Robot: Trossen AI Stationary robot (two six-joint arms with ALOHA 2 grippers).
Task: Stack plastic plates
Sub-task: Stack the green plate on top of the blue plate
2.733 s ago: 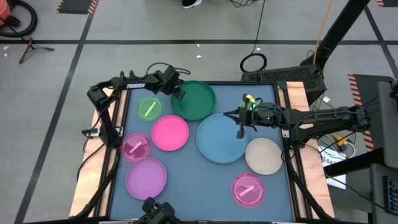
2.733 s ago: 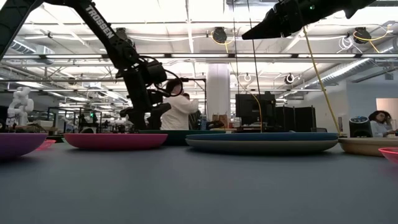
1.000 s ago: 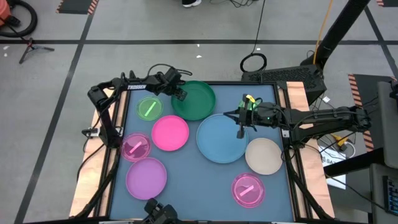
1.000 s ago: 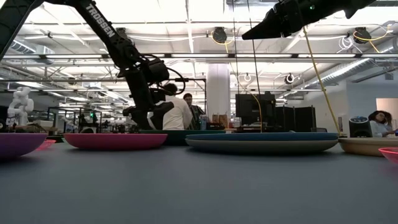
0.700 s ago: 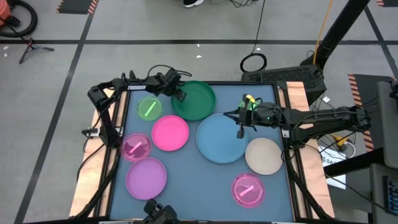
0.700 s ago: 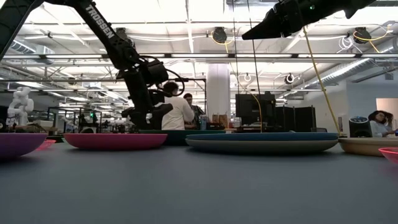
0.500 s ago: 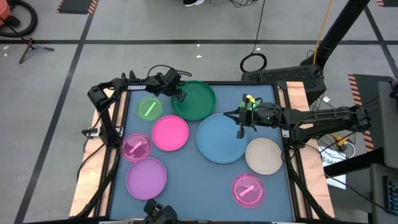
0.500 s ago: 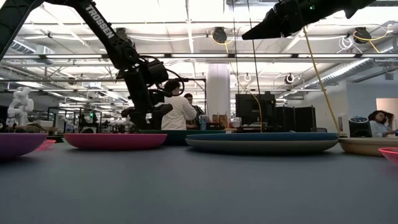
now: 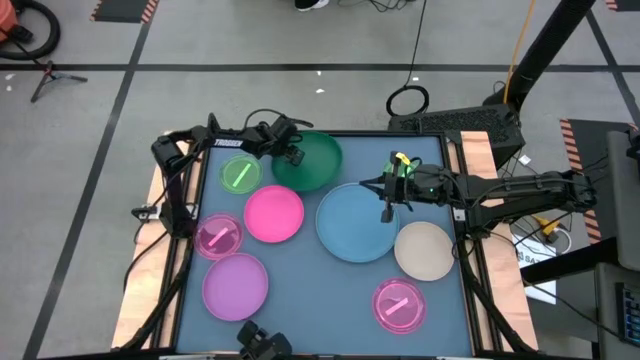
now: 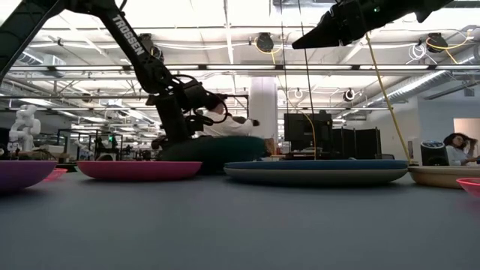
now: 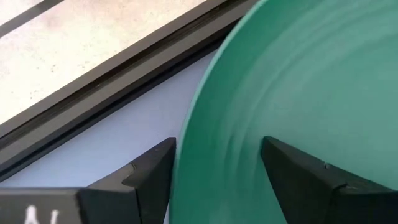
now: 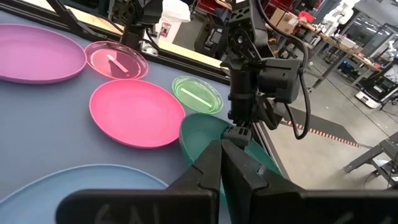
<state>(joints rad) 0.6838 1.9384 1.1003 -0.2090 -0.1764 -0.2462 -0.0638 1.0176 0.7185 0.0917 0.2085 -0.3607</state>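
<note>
Counter [image 9: 300, 300]: blue-grey surface in a dark frame, carrying all plates listed.

Blue plate [image 9: 355, 222]: largest item, right of centre, flat on the counter. Its rim lies just beside the dark green plate and the beige plate.

Dark green plate [image 9: 312, 158]: far side of the counter, centre-left. Tilted, with its edge at the left gripper low and its opposite edge raised beside the blue plate; the low view shows its underside lifted [image 10: 214, 152].

Purple plate [image 9: 235, 285]: near left corner, flat.

Hot pink plate [image 9: 273, 214]: left of the blue plate, flat, close to it.

Beige plate [image 9: 424, 250]: right side, flat, touching or just beside the blue plate's rim.

Pink translucent plate [image 9: 399, 304]: near right, flat, with a pale stripe across it.

Second pink translucent plate [image 9: 218, 236]: left edge, between the purple plate and the small green plate.

Small green translucent plate [image 9: 239, 175]: far left, flat, just beside the dark green plate.

Left gripper [image 9: 291, 154]: at the dark green plate's left rim, jaws still open but closing over that rim, one finger to each side as the left wrist view shows [image 11: 211, 171].

Right gripper [image 9: 387, 211]: held above the blue plate's far edge, clear of it; jaws drawn together, holding nothing.
</note>
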